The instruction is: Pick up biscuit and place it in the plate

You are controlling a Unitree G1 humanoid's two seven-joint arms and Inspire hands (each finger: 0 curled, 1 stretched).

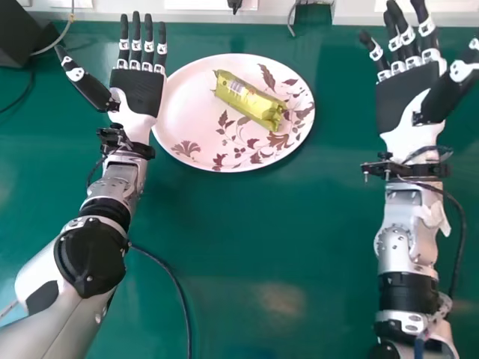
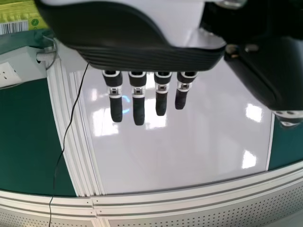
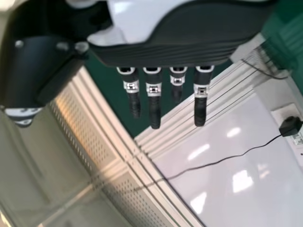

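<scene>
The biscuit (image 1: pixel 249 99), in a yellow-green wrapper, lies on the upper middle of the white plate (image 1: pixel 191 123) with its brown leaf pattern. My left hand (image 1: pixel 141 90) is palm up at the plate's left rim, fingers straight and holding nothing. Farther off, right of the plate, my right hand (image 1: pixel 408 93) is also palm up, open and holding nothing. In the left wrist view the left hand (image 2: pixel 138 101) has straight fingers, with a yellow-green wrapper at the upper left corner. The right wrist view has the right hand (image 3: pixel 154 101) with its fingers extended.
A green table (image 1: pixel 262 224) lies under both arms. A black box (image 1: pixel 22 34) stands at the back left with a cable near it. Another black cable (image 1: pixel 176 288) runs beside the left forearm. White fittings (image 1: pixel 355 11) line the table's far edge.
</scene>
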